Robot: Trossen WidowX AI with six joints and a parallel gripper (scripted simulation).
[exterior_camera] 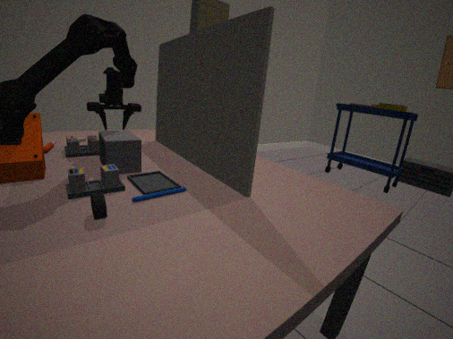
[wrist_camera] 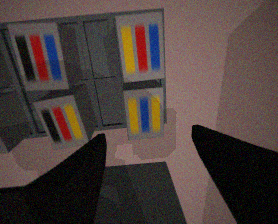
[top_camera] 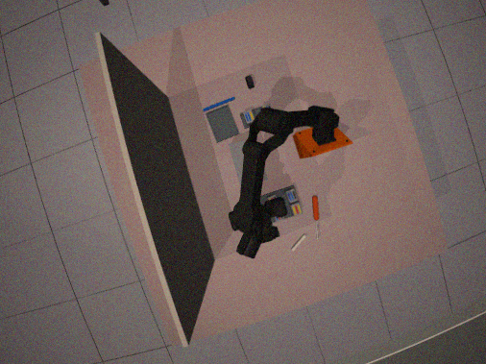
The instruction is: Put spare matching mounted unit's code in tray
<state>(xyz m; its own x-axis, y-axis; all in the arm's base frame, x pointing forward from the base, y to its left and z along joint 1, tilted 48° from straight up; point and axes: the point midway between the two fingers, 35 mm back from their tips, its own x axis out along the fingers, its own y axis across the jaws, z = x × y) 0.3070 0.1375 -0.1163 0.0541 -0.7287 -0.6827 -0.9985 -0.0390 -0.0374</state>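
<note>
pink tabletop (top_camera: 365,205) below, my fingers half spread and pinching nothing above the yellow-blue-yellow spare (wrist_camera: 144,114); tray (exterior_camera: 153,182) not yet filled.

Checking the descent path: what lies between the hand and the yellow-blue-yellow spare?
Nothing. In the wrist view the spare sits just ahead of the open hand, with no object between them; the exterior view shows only air under the hand.

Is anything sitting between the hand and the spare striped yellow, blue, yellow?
Nothing visible does. In the wrist view the hand hangs open just above that spare, one finger to each side. Its nearest neighbour, the yellow-red-blue spare, sits beside it in the rack, outside the fingers.
</note>
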